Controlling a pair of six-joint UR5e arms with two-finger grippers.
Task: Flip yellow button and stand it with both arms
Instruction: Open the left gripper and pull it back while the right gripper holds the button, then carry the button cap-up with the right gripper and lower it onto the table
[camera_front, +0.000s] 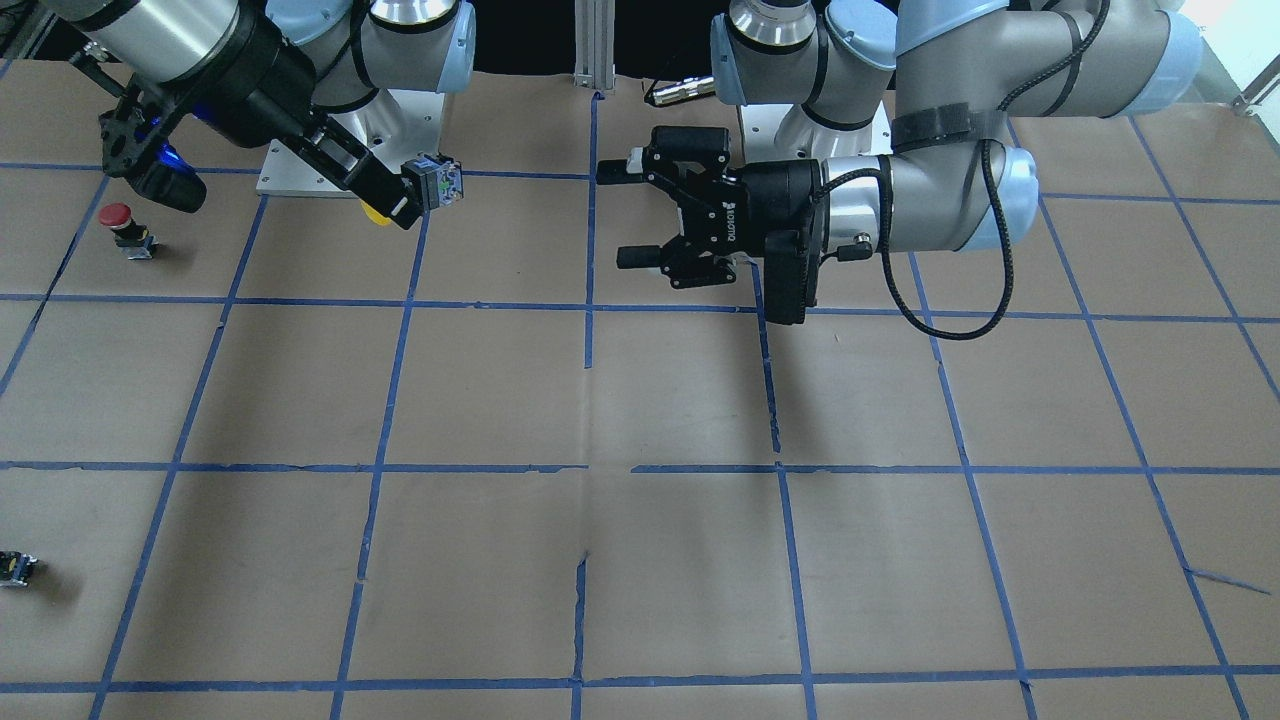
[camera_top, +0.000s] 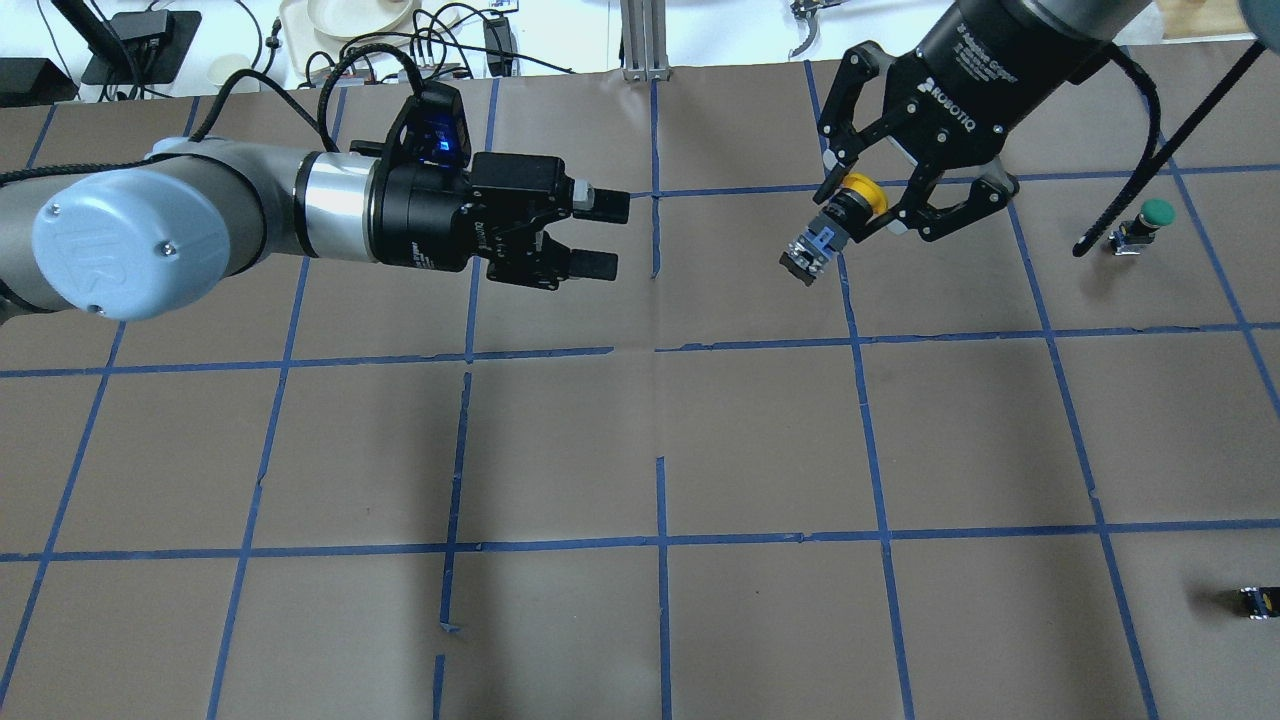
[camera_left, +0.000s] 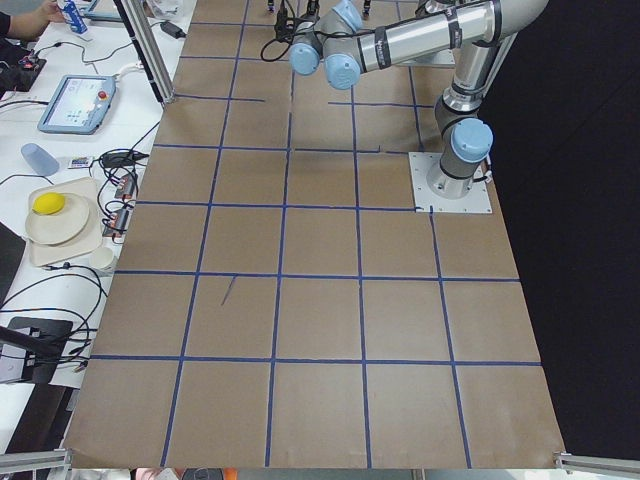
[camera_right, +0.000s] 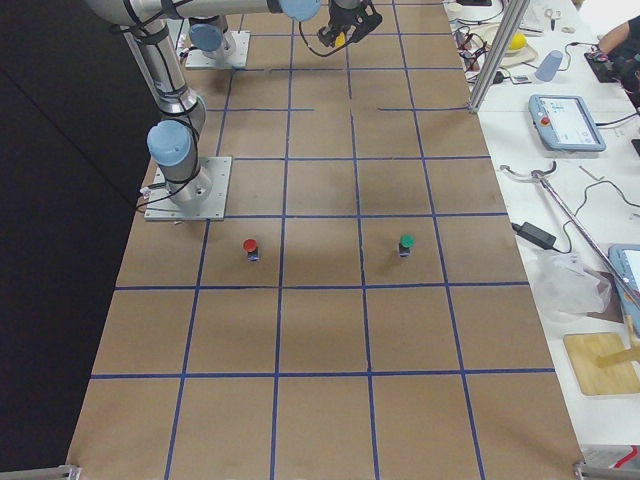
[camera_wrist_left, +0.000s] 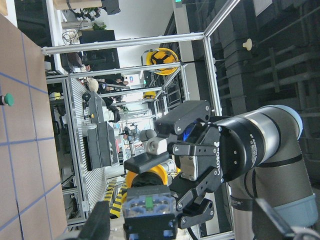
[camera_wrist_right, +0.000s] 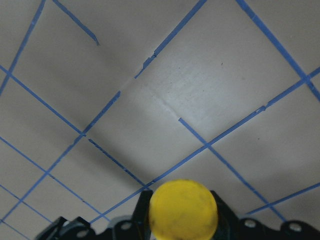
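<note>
Now my right gripper (camera_top: 866, 212) grips the button (camera_top: 822, 240) at its neck, base aimed at the left gripper (camera_top: 604, 236), which gapes empty nearby, just after a handover.

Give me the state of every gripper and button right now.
right gripper: shut on the yellow button
yellow button: held off the table, tilted
left gripper: open, empty
red button: standing on the table, cap up
green button: standing, cap up
</note>
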